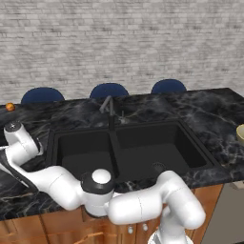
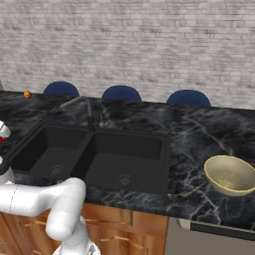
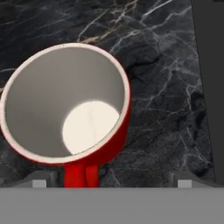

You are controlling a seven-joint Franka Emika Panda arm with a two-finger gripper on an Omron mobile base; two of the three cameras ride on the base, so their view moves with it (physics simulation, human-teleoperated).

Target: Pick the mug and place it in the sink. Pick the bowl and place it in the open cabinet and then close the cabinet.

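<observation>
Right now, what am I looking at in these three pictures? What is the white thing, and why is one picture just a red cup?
The white thing is a robot arm standing in front of a kitchen counter. Two pictures come from cameras behind it, one on its left and one on its right, so both show the black sink from two sides. The third comes from a camera on the robot's hand, looking down into a red mug that stands upright on the counter, left of the sink. The gripper is open above it and holds nothing. A tan bowl sits to the right of the sink, and a small orange ball lies far back on the left.
</observation>
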